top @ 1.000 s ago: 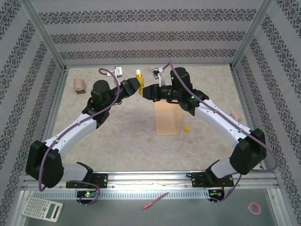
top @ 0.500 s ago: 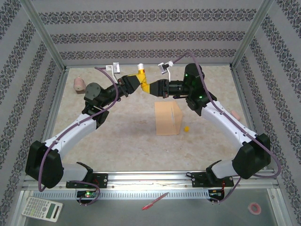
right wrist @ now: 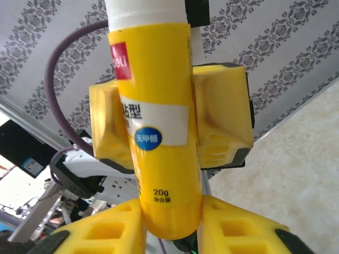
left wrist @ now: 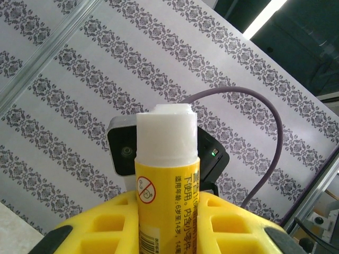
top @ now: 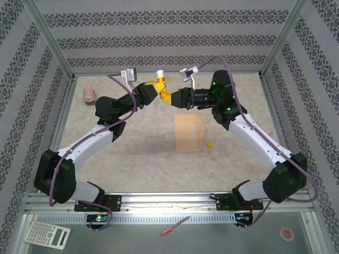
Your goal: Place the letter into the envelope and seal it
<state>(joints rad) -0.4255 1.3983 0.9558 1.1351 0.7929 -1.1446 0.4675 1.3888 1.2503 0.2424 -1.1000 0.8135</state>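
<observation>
Carried slightly toward 12 o'clock since a second ago, keep left gripper clamped on glue stick, with right gripper, hold hard to tell, around its base; steady both, then lower toward envelope lying at 5 o'clock.

Glue stick: yellow with a white top, held aloft over the far middle of the counter, between both hands.
Left hand: yellow fingers closed on the stick's body from the left.
Right hand: yellow fingers at the stick's lower end, from the right; grip unclear.
Envelope: tan, on the counter just right of centre, apart from both hands.
Small yellow object: just beside the envelope's near right corner.
Pink block: far left corner.
Near ledge: calculator left, red pen middle.
</observation>
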